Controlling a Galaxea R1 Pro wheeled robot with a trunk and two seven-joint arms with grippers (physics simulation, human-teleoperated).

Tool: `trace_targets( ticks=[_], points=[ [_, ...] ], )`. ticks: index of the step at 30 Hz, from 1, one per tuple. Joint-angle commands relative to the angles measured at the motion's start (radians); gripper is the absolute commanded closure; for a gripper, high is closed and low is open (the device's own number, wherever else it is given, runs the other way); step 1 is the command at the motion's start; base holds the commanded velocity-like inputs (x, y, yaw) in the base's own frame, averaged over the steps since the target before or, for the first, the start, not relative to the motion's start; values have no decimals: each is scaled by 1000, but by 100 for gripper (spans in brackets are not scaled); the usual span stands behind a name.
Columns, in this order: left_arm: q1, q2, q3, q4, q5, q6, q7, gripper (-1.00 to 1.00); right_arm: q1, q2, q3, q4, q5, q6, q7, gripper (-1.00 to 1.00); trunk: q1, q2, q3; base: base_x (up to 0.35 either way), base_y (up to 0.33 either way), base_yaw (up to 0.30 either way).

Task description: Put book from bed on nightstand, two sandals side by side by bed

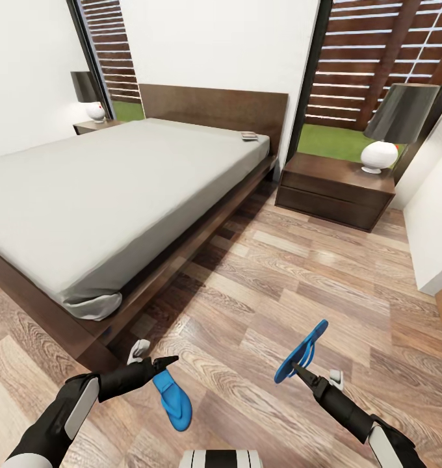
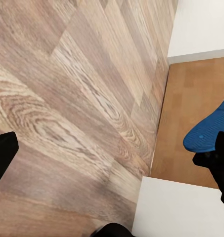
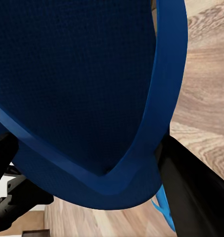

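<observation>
Beside the bed point(image 1: 117, 195), on the wood floor point(image 1: 260, 286): carrying one sandal point(image 1: 303, 351) clamped in the right gripper point(image 1: 296, 369), tilted off the floor; hovering the left gripper point(image 1: 164, 363), fingers spread, over the other sandal point(image 1: 173, 401) lying flat. Likely next: lowering the held one alongside it. Leaving the book point(image 1: 249, 136) near the headboard, nightstand point(image 1: 335, 188) close by.

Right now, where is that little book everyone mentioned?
In the head view the book lies on the bed, at the far corner of the mattress by the headboard, on the side nearest the nightstand with the round white lamp.
</observation>
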Motion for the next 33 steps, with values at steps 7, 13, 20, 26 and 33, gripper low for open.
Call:
trace_targets(
  ticks=[7,13,20,26,33],
  points=[
    [0,1,0,0,1,11,1,-100,0,-1,-1,0,-7,11,5,100,-3,1,26,0,0,0],
    [0,1,-2,0,-1,25,2,-100,0,-1,-5,0,-8,13,10,100,-6,3,50,0,0,0],
    [0,2,-2,0,-1,30,2,-100,0,-1,1,0,-5,14,7,100,-9,4,77,0,0,0],
    [0,2,-2,0,-1,30,2,-100,0,-1,2,0,-11,14,5,100,-12,6,100,0,0,0],
    [0,3,-2,0,0,30,1,-100,0,-2,0,0,-14,15,3,100,-15,7,127,0,0,0]
  ],
)
